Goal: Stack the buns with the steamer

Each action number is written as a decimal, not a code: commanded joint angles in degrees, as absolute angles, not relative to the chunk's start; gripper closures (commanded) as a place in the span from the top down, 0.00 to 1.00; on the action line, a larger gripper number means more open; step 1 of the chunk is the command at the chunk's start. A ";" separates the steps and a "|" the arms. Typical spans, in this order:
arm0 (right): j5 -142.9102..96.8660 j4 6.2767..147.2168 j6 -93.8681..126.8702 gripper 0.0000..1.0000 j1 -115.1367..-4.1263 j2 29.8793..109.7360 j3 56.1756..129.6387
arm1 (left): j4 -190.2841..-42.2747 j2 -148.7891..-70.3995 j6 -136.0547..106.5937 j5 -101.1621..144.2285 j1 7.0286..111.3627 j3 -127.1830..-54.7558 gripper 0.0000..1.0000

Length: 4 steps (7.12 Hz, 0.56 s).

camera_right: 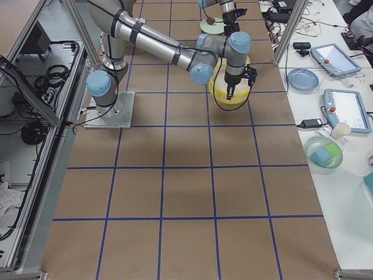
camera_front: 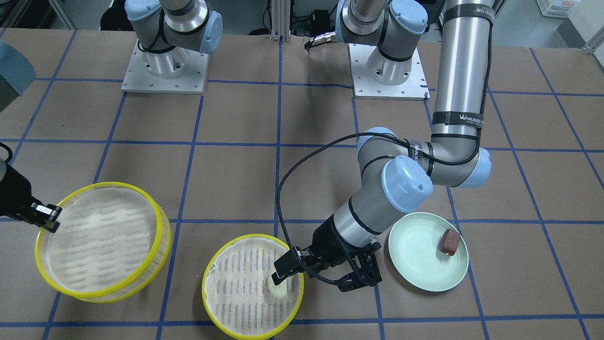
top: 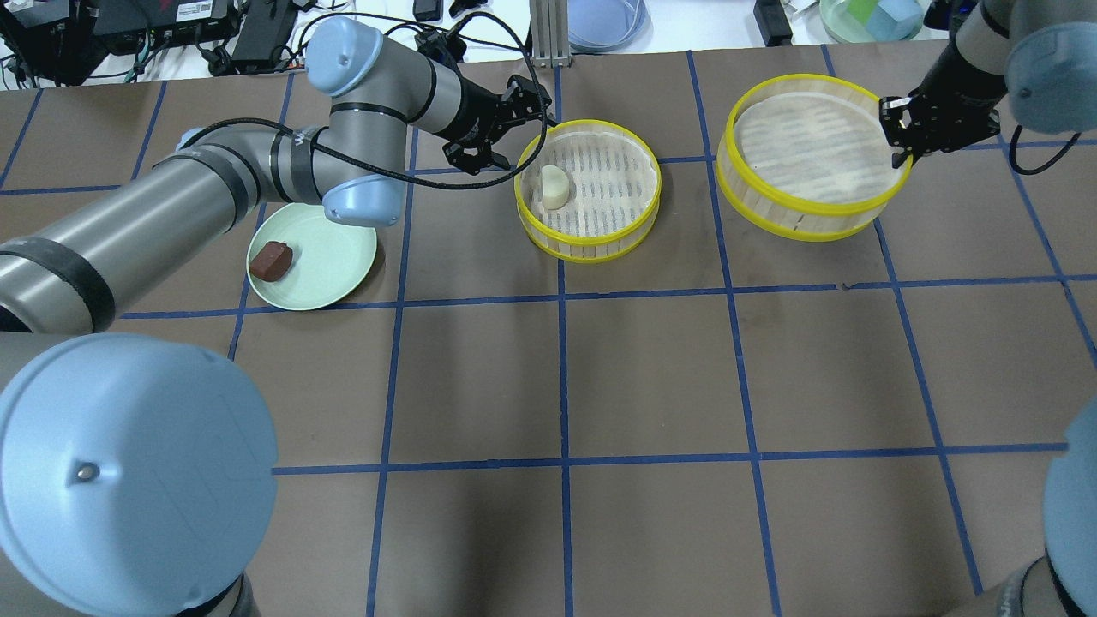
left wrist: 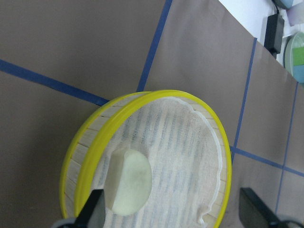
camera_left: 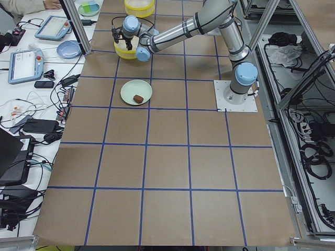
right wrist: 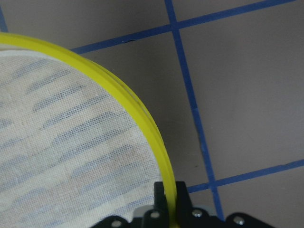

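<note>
Brown paper-covered desk point(top: 651, 377), gridded with blue tape. At its side away from the robot are two alike round trays lined with white striped mesh: the empty yellow-rimmed steamer tray point(top: 806, 228), held up in the air, and, near it on the desk, the loaded yellow-rimmed steamer tray point(top: 588, 248). Well apart lies the pale green round plate point(top: 338, 257). The pale cream-white bun point(top: 554, 186) rests on the loaded tray's liner. The dark reddish-brown bun point(top: 271, 260) sits on the plate, not yet transferred. The right hand point(top: 896, 141) is clamped on the empty tray's rim, presumably to carry it over as the upper tier. The left hand point(top: 518, 135) hangs at the loaded tray's rim, spread and holding nothing. The right wrist view shows the rim seated in that clamp. The left wrist view shows the white bun lying free beside one of the fingers point(left wrist: 92, 211).
</note>
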State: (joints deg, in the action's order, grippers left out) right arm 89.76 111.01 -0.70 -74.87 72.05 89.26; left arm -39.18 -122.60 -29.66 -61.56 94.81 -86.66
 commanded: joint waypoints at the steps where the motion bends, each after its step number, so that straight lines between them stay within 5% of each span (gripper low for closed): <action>1: 90.53 111.00 11.12 0.00 -83.02 72.68 89.74 | -56.17 -117.89 -11.43 -69.84 88.64 -83.50 1.00; 4: 89.91 116.68 22.73 0.00 -92.95 71.98 89.65 | -66.51 -114.96 10.21 -84.05 78.69 -85.59 1.00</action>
